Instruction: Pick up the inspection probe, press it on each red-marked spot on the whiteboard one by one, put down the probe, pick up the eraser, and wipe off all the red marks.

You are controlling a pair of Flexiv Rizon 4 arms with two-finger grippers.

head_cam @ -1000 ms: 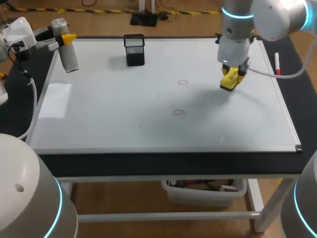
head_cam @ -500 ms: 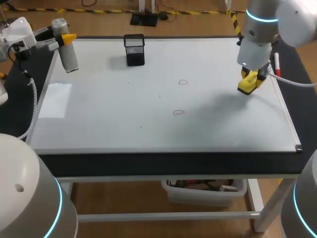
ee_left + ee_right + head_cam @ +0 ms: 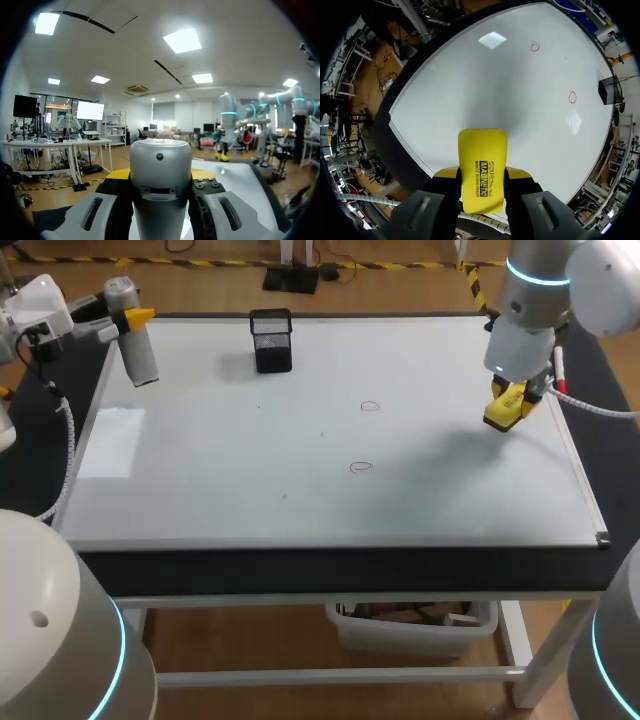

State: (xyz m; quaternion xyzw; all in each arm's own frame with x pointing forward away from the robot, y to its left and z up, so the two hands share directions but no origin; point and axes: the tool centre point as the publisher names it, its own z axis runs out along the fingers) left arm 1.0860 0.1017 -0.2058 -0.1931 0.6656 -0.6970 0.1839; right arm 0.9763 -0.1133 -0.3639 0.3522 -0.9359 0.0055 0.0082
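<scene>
A yellow eraser [image 3: 503, 408] hangs over the whiteboard [image 3: 250, 490] near its right edge, with my right gripper [image 3: 509, 400] shut on it. In the right wrist view the eraser [image 3: 482, 165] sits between the yellow tips of that gripper [image 3: 481, 182], with two red circles [image 3: 535, 47] [image 3: 572, 97] well ahead of it. The head view shows these marks [image 3: 370, 406] [image 3: 361, 467] mid-board, left of the eraser. At the far left corner the silver probe [image 3: 138, 350] stands upright in my left gripper [image 3: 133, 316]; the left wrist view shows the probe [image 3: 160, 165] between the fingers.
A black mesh pen holder [image 3: 272, 340] stands at the back of the board, left of centre. A red-capped marker [image 3: 559, 370] lies on the dark strip beside the board's right rim, close to my right arm.
My right gripper has carried the eraser to the right, from right of the upper red circle to near the board's right edge. The left arm and probe have not moved.
</scene>
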